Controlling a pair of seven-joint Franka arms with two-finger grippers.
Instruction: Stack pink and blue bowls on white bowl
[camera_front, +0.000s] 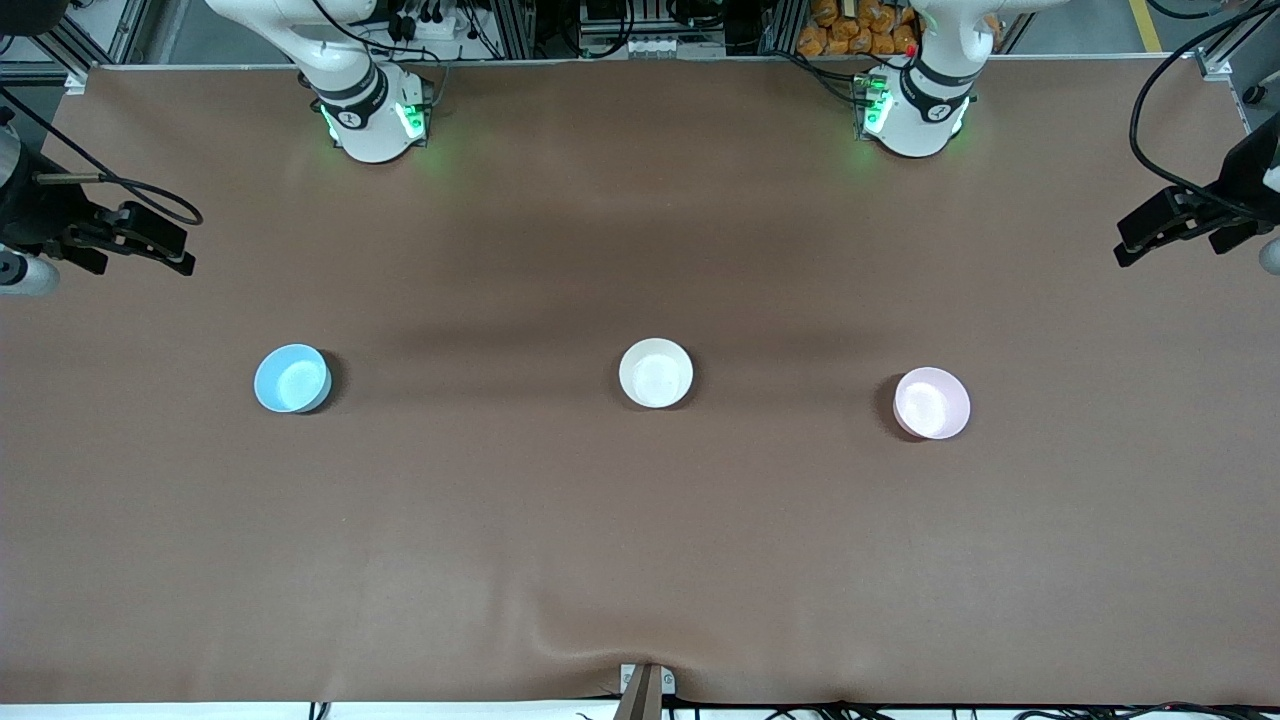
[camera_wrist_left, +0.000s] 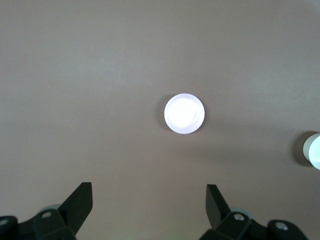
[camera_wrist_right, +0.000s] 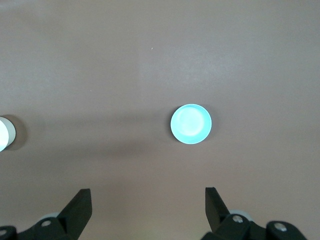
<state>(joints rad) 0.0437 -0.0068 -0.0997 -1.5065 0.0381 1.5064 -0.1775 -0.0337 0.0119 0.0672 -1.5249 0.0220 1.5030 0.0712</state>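
Note:
The white bowl (camera_front: 655, 372) sits upright mid-table. The light blue bowl (camera_front: 292, 378) stands toward the right arm's end, the pale pink bowl (camera_front: 931, 402) toward the left arm's end, all three apart in a row. My left gripper (camera_front: 1125, 243) is open and empty, high over the table's end past the pink bowl. Its wrist view shows the pink bowl (camera_wrist_left: 184, 113) ahead of the left gripper (camera_wrist_left: 149, 192) and the white bowl's edge (camera_wrist_left: 314, 150). My right gripper (camera_front: 165, 240) is open and empty, high over the other end. Its wrist view shows the blue bowl (camera_wrist_right: 191, 124) ahead of the right gripper (camera_wrist_right: 148, 195).
The table (camera_front: 640, 560) is covered by a brown cloth with a small wrinkle at its near edge. The arm bases (camera_front: 375, 115) stand along the table's back edge. The white bowl's edge also shows in the right wrist view (camera_wrist_right: 4, 133).

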